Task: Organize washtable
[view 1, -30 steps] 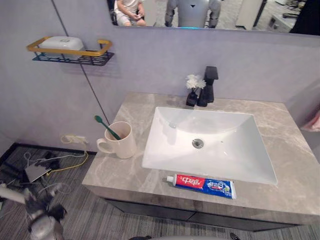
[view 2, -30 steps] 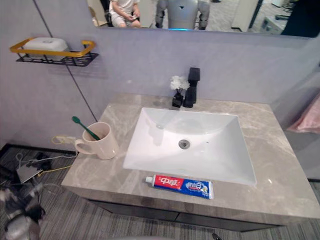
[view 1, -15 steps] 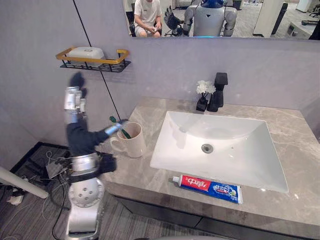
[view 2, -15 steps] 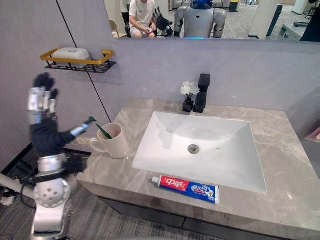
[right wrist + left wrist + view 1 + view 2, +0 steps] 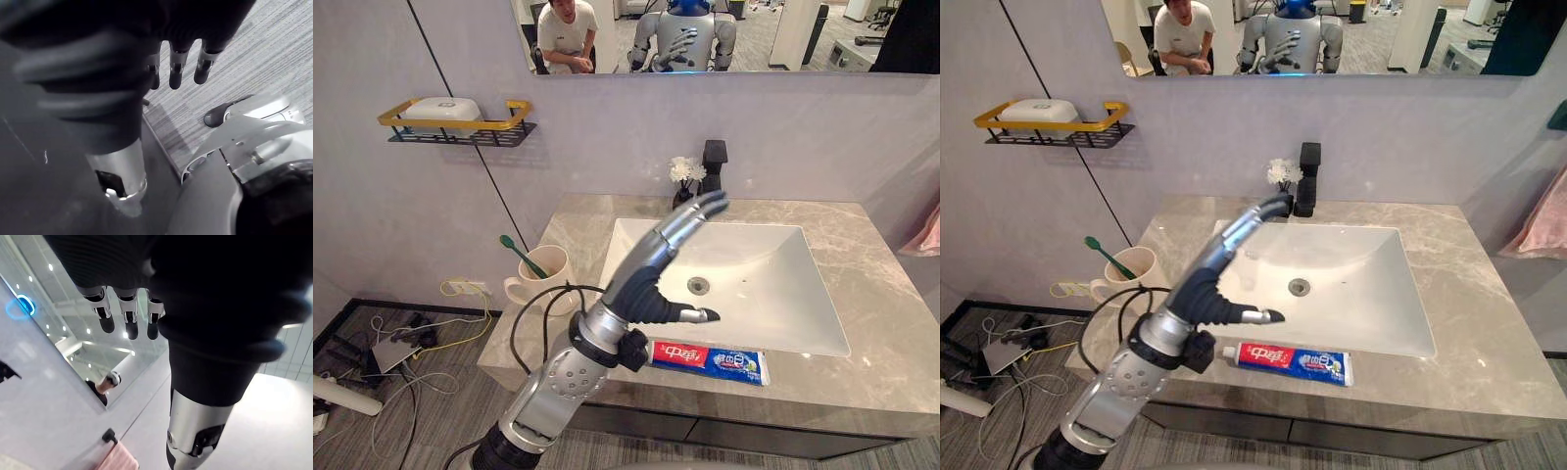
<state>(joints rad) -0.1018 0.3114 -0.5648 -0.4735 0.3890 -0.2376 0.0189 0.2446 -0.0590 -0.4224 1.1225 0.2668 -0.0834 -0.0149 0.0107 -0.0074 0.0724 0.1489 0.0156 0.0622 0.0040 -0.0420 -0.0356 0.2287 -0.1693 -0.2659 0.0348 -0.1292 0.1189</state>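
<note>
Red-and-blue toothpaste tube point(image 5: 709, 359) on the counter point(image 5: 891, 352), near the left hand point(image 5: 644, 290) (fingers straight, spread).

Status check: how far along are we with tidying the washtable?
Done: the toothbrush stands in the mug. In hand: nothing. The left hand is raised open over the sink, and the right hand hangs open over the floor. Left: the toothpaste lies loose on the counter, at its front edge.
</note>
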